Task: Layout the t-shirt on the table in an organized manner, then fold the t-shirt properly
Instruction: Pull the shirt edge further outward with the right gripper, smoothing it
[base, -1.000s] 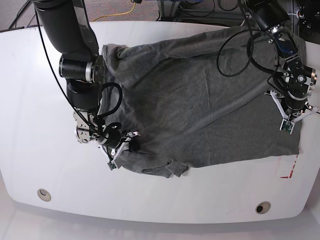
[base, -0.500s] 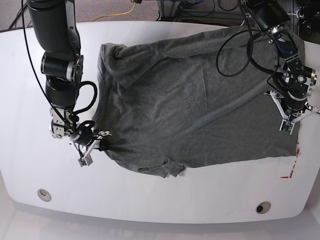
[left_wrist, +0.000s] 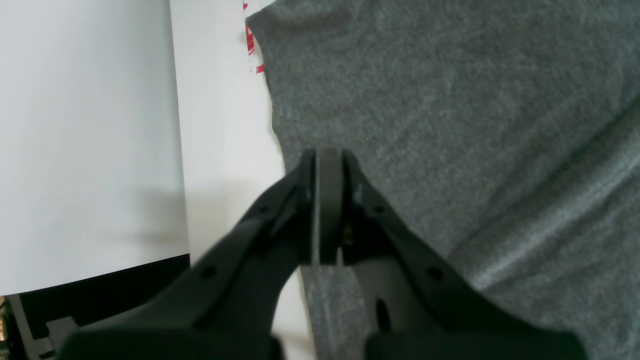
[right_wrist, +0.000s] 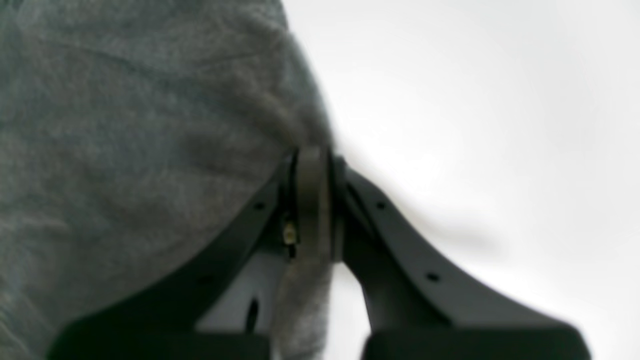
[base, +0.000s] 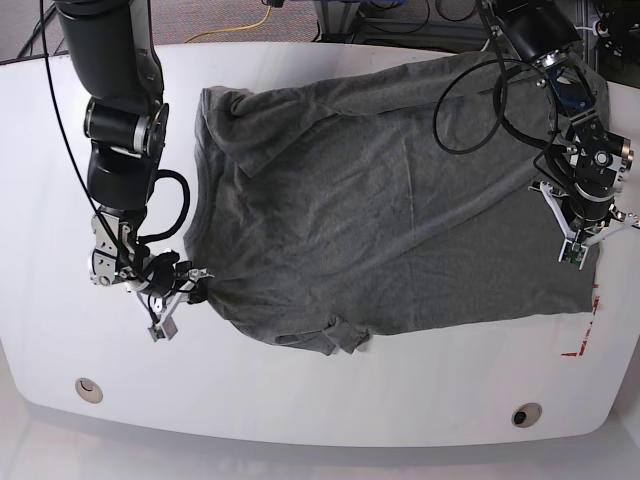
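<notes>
The grey t-shirt (base: 390, 210) lies spread across the white table (base: 60, 150), with some wrinkles. One sleeve (base: 335, 335) is bunched at its near edge and another (base: 245, 130) is folded over at the far left. At the shirt's near-left corner my right gripper (base: 193, 284) is shut on the fabric; the right wrist view shows the cloth (right_wrist: 125, 150) pinched in that gripper (right_wrist: 312, 162). My left gripper (base: 578, 256) is shut and empty above the shirt's right edge; the left wrist view shows the cloth (left_wrist: 450, 100) lying below that gripper (left_wrist: 327, 160).
Red tape marks (base: 585, 335) sit by the shirt's near-right corner, and the same red tape (left_wrist: 248, 45) shows in the left wrist view. Two round cable holes (base: 88, 388) (base: 526, 414) lie near the front edge. Cables and floor lie beyond the far edge.
My right arm has pulled the shirt's near-left corner toward the base view's left, stretching that side flatter. My left gripper has held its place above the right edge.
</notes>
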